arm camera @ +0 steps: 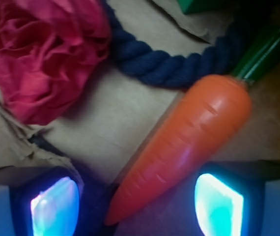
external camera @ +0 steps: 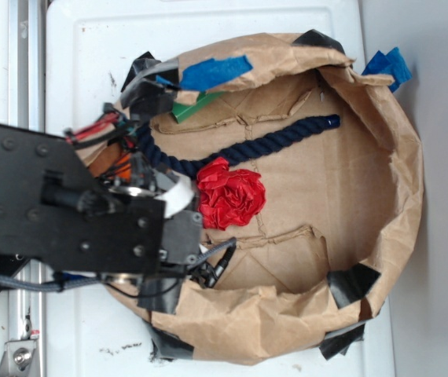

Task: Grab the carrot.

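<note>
The jaws stood wide with the carrot (arm camera: 189,142) lying slantwise between them, its tip nearest and green cap farthest, not yet gripped, so closing and lifting seemed still to come.

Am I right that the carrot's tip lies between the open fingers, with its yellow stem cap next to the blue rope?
Nearly: the stem cap is dark green, not yellow, as the wrist view shows. The rest holds: the carrot has its tip between the open fingers, and its cap sits beside the blue rope.
</note>
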You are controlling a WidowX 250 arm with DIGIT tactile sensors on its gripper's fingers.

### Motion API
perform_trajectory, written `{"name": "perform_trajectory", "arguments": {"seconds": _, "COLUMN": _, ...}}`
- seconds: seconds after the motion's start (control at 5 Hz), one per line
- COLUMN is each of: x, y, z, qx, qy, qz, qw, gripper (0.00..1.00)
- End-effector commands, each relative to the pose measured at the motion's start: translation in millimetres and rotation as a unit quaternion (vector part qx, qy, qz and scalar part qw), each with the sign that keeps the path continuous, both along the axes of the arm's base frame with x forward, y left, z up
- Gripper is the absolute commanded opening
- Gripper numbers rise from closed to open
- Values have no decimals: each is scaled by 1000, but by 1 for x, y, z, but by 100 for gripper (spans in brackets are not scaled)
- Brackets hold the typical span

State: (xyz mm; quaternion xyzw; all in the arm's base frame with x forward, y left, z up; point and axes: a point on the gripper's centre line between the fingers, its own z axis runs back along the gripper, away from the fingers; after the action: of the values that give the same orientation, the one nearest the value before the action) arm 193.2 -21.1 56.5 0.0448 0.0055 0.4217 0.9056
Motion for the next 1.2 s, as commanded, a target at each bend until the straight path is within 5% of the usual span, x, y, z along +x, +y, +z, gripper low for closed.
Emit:
{"name": "perform_trajectory", "arguments": {"seconds": 0.0, "x": 22, "y": 26, "z": 26, "qx": -6, "qy": -15, "qz": 17, "qw": 1000, "gripper": 100}}
{"name": "perform_trajectory", "arguments": {"seconds": 0.6, "x": 37, "y": 70, "z": 20, "qx": -6, "qy": 0, "qz": 49, "qw": 999, "gripper": 100}}
{"name": "perform_trajectory", "arguments": {"seconds": 1.0, "x": 28, "y": 71, "z": 16, "qx": -6, "qy": 7, "qz": 39, "qw": 999, "gripper": 100}}
